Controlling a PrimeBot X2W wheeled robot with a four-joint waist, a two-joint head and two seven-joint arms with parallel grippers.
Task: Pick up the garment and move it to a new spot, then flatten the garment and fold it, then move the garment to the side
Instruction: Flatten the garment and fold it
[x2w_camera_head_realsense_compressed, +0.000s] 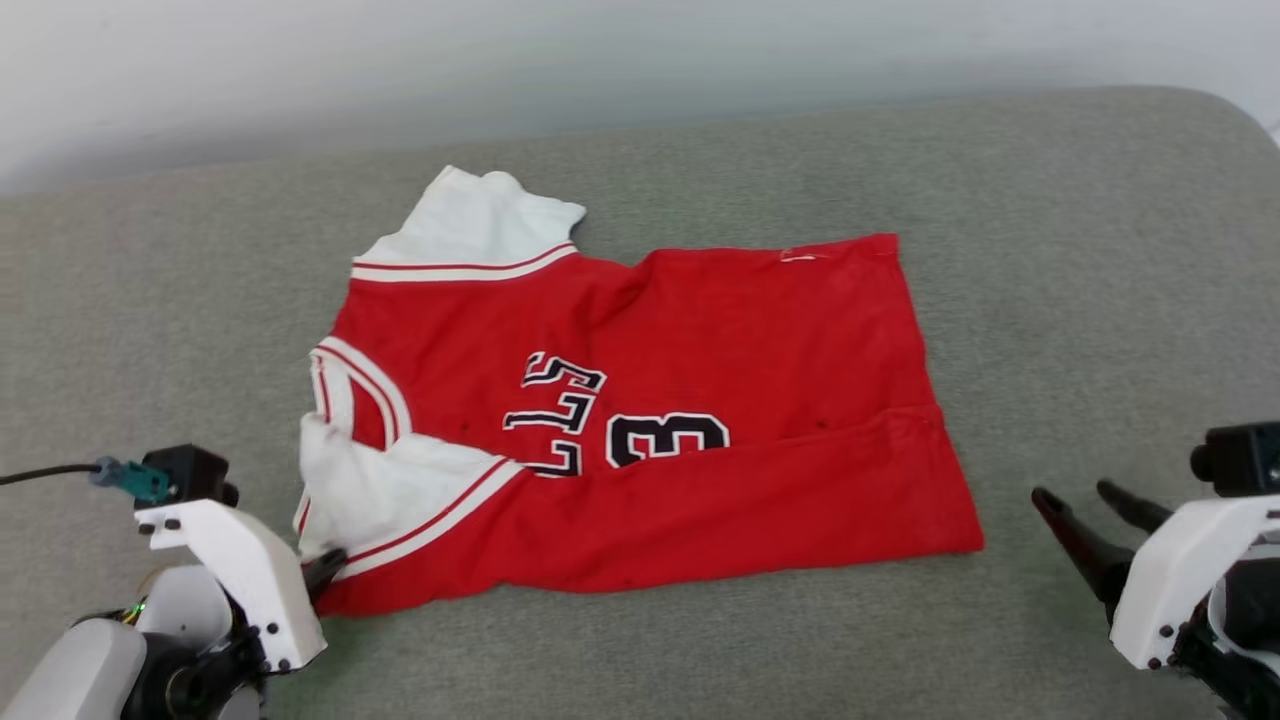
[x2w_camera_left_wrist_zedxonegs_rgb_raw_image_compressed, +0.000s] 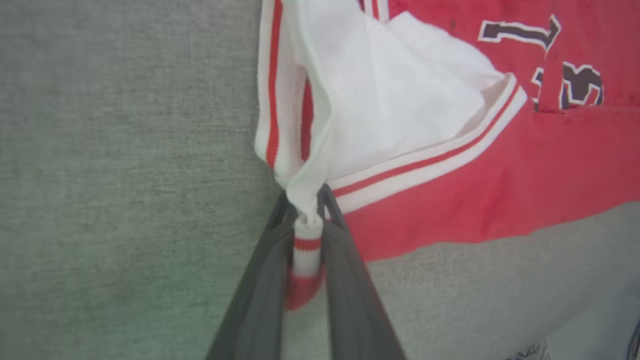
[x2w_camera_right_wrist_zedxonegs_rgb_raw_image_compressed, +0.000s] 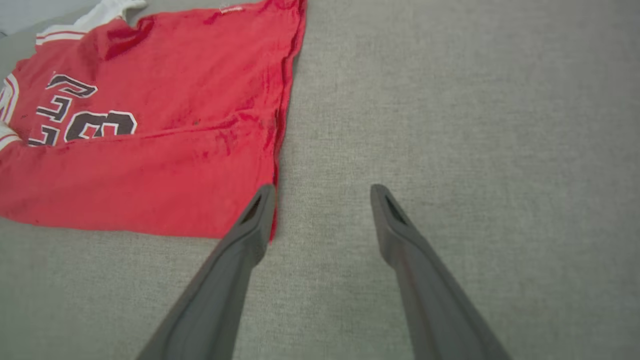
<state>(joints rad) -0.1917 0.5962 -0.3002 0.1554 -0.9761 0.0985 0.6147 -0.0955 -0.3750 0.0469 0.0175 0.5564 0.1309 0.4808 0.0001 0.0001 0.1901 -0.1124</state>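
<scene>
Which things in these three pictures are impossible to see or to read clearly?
Head view: the lettering on the garment is partly covered by its folded lower edge, so it is unreadable.
Head view: the left gripper is mostly behind its white wrist housing.
Head view: the small white label is too small to read.
Left wrist view: the edges cut off most of the garment.

Garment (x2w_camera_head_realsense_compressed: 700, 340) lettering partly hidden under fold; left end effector (x2w_camera_head_realsense_compressed: 328, 566) fingers mostly behind housing.
</scene>
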